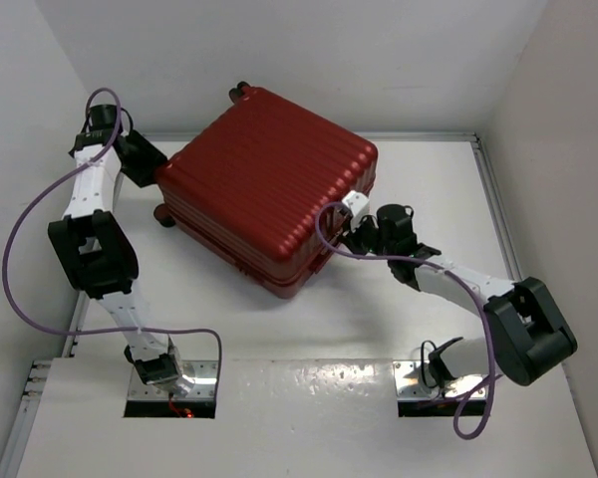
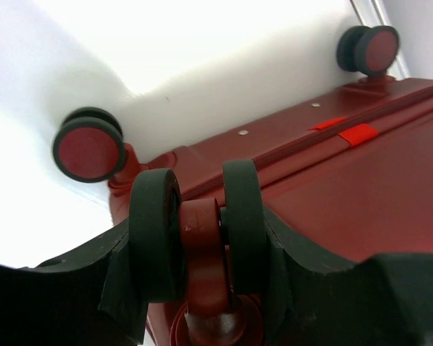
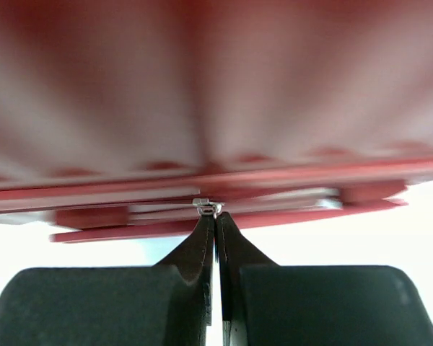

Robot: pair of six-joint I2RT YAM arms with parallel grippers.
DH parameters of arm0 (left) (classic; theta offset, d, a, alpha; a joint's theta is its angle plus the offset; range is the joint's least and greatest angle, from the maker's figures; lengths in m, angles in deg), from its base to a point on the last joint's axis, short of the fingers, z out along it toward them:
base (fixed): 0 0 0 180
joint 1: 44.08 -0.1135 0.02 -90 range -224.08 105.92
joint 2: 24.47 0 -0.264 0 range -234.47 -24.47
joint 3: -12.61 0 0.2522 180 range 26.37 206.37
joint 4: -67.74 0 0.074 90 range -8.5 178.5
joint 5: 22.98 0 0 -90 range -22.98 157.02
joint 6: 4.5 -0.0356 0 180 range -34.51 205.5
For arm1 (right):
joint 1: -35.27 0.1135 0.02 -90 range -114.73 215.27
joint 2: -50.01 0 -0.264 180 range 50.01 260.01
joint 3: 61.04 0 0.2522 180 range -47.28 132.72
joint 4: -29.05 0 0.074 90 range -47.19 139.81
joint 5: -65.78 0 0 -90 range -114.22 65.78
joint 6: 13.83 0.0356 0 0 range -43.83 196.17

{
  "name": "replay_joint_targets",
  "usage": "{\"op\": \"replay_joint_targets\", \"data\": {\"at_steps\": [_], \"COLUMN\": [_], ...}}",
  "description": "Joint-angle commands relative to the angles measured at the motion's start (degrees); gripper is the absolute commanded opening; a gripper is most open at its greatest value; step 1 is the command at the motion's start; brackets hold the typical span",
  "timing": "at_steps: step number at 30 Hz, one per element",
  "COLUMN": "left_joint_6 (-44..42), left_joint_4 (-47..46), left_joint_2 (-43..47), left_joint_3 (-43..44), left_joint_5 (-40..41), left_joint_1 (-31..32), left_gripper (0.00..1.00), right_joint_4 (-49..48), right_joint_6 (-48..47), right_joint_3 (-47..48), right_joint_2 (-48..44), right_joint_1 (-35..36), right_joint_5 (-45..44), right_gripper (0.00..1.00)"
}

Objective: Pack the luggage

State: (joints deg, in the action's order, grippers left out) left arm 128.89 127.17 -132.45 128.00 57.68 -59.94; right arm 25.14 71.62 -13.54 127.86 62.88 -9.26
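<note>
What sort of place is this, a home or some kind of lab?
Probably a robotics lab test cell: a white table boxed in by plain white walls, two cabled black-and-white robot arms bolted at its near edge, and one dark red ribbed hard-shell suitcase to work on.

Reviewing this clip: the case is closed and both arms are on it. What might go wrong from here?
1. The right gripper pinches a small silver metal tab on the dark red ribbed hard-shell suitcase at its very tips, so it may slip off under a pull.
2. The left gripper clamps just a black twin caster wheel, which may swivel, letting the suitcase shift.
</note>
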Motion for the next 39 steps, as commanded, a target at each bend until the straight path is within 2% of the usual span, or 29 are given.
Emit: {"op": "replay_joint_targets", "data": {"at_steps": [1,4,8,12,15,16,19,26,31,36,39], "left_joint_6": [-16.0,-18.6,-27.2,-32.7,-33.7,-37.0,-42.4,-54.6,-62.5,-64.6,-62.6], "left_joint_4": [-2.3,-2.3,-2.3,-2.3,-3.5,-4.3,-6.0,-15.9,-18.1,-20.5,-20.5], "left_joint_2": [-2.9,-4.8,-8.8,-15.1,-19.6,-22.1,-25.6,-26.1,-28.7,-30.3,-30.3], "left_joint_3": [4.0,5.2,8.8,16.4,22.4,26.2,33.3,30.8,30.7,31.4,31.4], "left_joint_5": [15.7,19.6,21.7,25.9,21.7,19.5,19.3,12.5,15.0,17.1,17.6], "left_joint_1": [-6.2,-5.7,-5.1,-3.7,-4.3,-4.3,-2.0,1.3,5.8,6.9,7.4], "left_gripper": [0.00,0.00,0.00,0.00,0.00,0.00,0.00,0.00,0.00,0.00,0.00], "right_joint_4": [-9.0,-9.6,-11.9,-15.0,-17.3,-18.8,-20.4,-28.7,-34.9,-39.9,-43.4], "right_joint_6": [2.5,3.5,3.5,3.2,3.1,2.9,3.0,4.1,8.2,11.2,13.7], "right_joint_3": [1.2,1.9,2.9,4.8,7.7,8.9,11.4,21.8,33.1,43.3,50.4], "right_joint_2": [-0.2,0.6,4.3,8.4,12.0,14.3,18.7,31.8,42.6,53.9,59.9], "right_joint_1": [-3.8,-6.4,-10.6,-14.7,-18.9,-20.1,-22.6,-27.1,-27.3,-27.4,-27.4], "right_joint_5": [-9.9,-10.4,-9.0,-6.2,-4.4,-2.5,-1.1,8.4,13.5,17.7,18.5], "right_gripper": [0.00,0.00,0.00,0.00,0.00,0.00,0.00,0.00,0.00,0.00,0.00]}}
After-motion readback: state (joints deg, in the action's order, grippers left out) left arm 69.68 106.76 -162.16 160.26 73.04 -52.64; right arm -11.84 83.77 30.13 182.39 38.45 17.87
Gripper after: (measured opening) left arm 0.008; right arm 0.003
